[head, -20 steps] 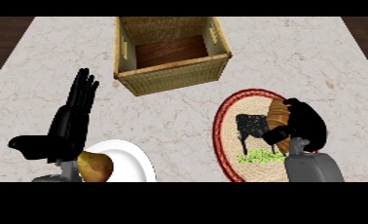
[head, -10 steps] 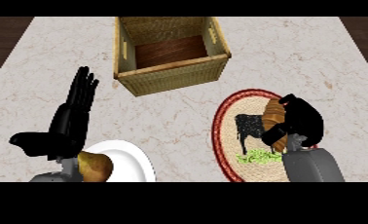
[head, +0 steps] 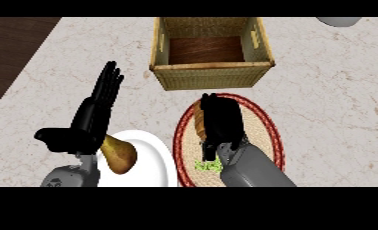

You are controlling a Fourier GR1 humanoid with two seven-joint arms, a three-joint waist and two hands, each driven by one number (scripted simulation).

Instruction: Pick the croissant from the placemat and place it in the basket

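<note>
1. Since the earlier frames, the view has shifted, so the basket (head: 212, 54) now sits upper centre and the placemat (head: 260, 124) lower centre.
2. Right hand (head: 220, 119) curls over the croissant (head: 199, 123), whose long axis runs up-frame along the hand's left edge.
3. Basket lies directly above the right hand; its walls and wooden floor show.
4. Left hand (head: 92, 114) rests open, lower left, beside a plate (head: 151, 149) bearing a brown item (head: 118, 155).

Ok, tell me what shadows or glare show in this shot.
Head view: even light, no glare on the counter; the basket is dark inside; the right hand hides most of the croissant on the placemat.
</note>
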